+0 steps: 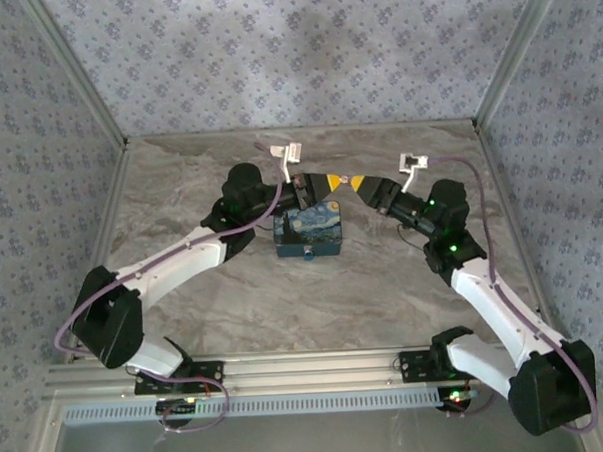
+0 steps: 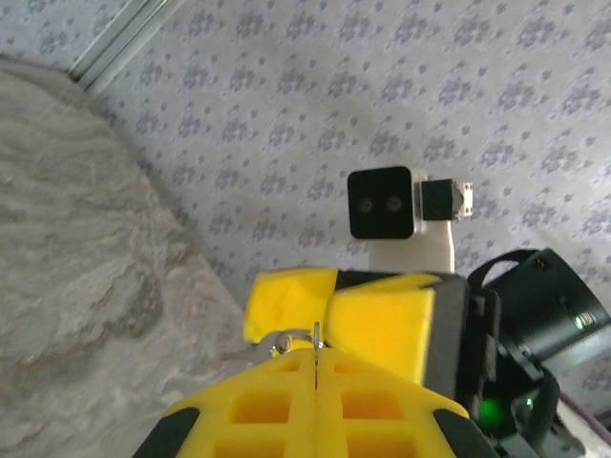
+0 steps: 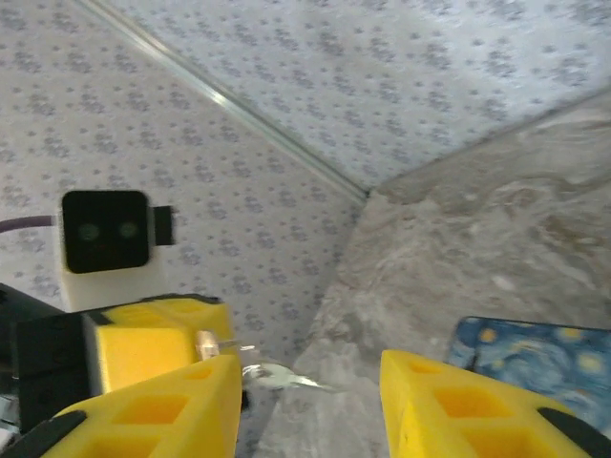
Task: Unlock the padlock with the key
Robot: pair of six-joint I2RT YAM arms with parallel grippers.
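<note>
The left gripper (image 2: pixel 315 377) has its fingers pressed together, pinching the key (image 3: pixel 272 374). The right gripper (image 3: pixel 307 367) has its fingers spread near it. Both hover at 1 to 2 o'clock of the starry box (image 1: pixel 307 234), with bare table (image 1: pixel 184 291) around and forearms angled inward.

**No readable text**

We can read no words, numbers, brand marks or signs on anything in these views. The blue box (image 1: pixel 307 236) bears a painted swirling night-sky picture, and we can make out no lettering on it.
</note>
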